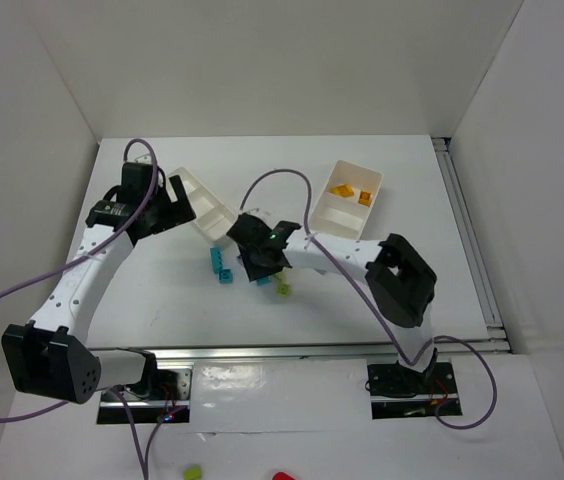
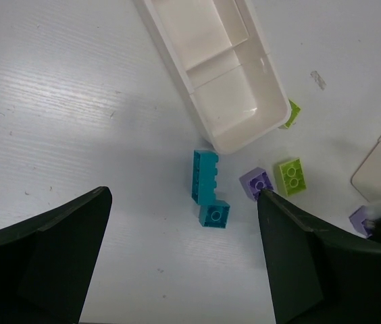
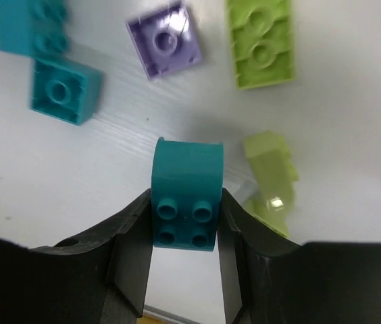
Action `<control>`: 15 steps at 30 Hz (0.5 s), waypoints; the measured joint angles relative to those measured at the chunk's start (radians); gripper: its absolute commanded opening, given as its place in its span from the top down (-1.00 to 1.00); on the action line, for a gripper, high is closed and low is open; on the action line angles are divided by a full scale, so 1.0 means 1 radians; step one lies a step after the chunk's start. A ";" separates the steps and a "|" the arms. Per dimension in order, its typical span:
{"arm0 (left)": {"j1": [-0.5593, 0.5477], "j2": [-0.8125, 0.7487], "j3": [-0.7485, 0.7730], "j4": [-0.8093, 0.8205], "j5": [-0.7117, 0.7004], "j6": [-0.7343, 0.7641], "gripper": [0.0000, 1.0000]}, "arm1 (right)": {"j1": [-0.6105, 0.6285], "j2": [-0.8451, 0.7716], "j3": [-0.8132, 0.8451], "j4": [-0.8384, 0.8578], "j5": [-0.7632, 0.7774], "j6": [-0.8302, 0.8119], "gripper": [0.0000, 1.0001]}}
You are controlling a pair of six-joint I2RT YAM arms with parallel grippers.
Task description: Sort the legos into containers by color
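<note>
My right gripper (image 3: 185, 201) is shut on a cyan brick (image 3: 187, 167), its studs facing the camera, just above the table. Around it lie a small cyan brick (image 3: 64, 90), a purple brick (image 3: 165, 40), a lime brick (image 3: 260, 42) and a pale lime piece (image 3: 271, 172). From above, the right gripper (image 1: 262, 262) sits between the cyan bricks (image 1: 220, 267) and a lime brick (image 1: 283, 287). My left gripper (image 2: 182, 202) hangs open to the left of the long cyan brick (image 2: 204, 175), next to the larger tray (image 2: 244, 131). The smaller tray (image 1: 327, 222) holds orange bricks (image 1: 342, 190).
The larger tray (image 1: 202, 200) lies at a slant beside the left wrist. Another lime brick (image 2: 290, 113) peeks from behind it, and a purple brick (image 2: 361, 219) lies at the right. White walls enclose the table; a metal rail (image 1: 467, 240) runs along its right edge.
</note>
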 measured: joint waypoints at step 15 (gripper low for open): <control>-0.138 0.076 -0.032 -0.021 -0.007 -0.035 -0.86 | -0.467 -0.284 -0.007 0.041 0.138 -0.080 0.18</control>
